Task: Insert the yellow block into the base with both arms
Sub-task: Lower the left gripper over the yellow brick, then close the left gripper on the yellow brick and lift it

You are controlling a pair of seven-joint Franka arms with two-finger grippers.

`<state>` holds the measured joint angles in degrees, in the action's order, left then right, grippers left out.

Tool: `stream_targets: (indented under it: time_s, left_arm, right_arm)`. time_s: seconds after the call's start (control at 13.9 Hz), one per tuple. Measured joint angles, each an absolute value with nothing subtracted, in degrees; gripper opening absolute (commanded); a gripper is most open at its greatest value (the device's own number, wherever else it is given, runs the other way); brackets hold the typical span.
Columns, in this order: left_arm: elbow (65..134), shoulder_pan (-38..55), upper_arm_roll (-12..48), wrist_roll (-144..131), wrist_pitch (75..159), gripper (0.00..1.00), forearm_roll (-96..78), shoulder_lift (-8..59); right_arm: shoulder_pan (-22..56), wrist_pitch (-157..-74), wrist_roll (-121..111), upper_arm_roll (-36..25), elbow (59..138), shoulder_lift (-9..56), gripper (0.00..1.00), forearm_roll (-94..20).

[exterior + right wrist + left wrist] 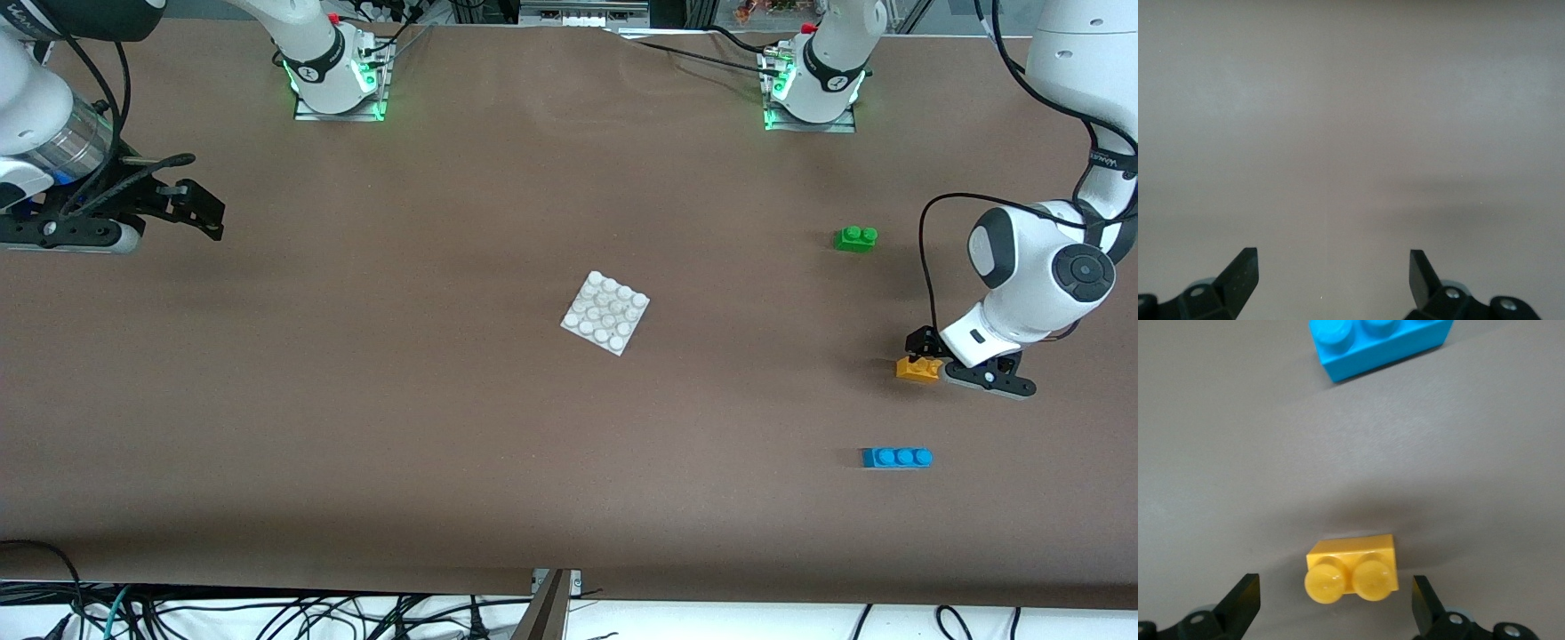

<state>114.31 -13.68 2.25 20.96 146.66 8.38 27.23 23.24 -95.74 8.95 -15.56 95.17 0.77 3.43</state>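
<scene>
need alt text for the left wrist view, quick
A small yellow-orange plastic two-stud brick lies on the brown table between the open black fingers of the left gripper, not yet gripped. A longer blue plastic brick lies apart from it on the table.

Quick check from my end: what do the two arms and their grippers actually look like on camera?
Both arms are glossy white with dark grey round joint caps. The left arm has a black cable looping beside it; its base glows green. The right arm shows a silver ribbed section and black cables. The left gripper and the right gripper are black, with wedge-shaped fingers and small silver screws.
</scene>
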Motion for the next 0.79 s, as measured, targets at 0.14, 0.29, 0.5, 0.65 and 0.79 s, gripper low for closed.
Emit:
stream_targets:
  time_s: [0.14, 0.29, 0.5, 0.65, 0.79]
  left_arm:
    - [114.3, -13.8, 2.3, 21.1, 146.8, 1.0, 8.4, 27.5]
    - [114.3, -13.8, 2.4, 21.1, 147.2, 1.0, 8.4, 27.9]
    - [114.3, -13.9, 2.4, 21.1, 148.3, 1.0, 8.1, 29.1]
    - [114.2, -13.9, 2.4, 21.1, 149.1, 1.0, 7.5, 29.9]
    - [114.2, -13.9, 2.4, 21.1, 151.6, 1.0, 7.3, 31.1]
  right_arm:
    - [23.2, -95.7, 9.1, -15.6, 95.2, 0.8, 1.0, 3.4]
    - [23.2, -95.7, 9.1, -15.6, 95.1, 0.8, 1.0, 3.4]
    - [23.2, -95.7, 9.1, -15.6, 95.1, 0.8, 1.0, 3.4]
    - [23.2, -95.7, 9.1, -15.6, 95.1, 0.8, 1.0, 3.4]
    - [23.2, -95.7, 9.1, -15.6, 95.1, 0.8, 1.0, 3.4]
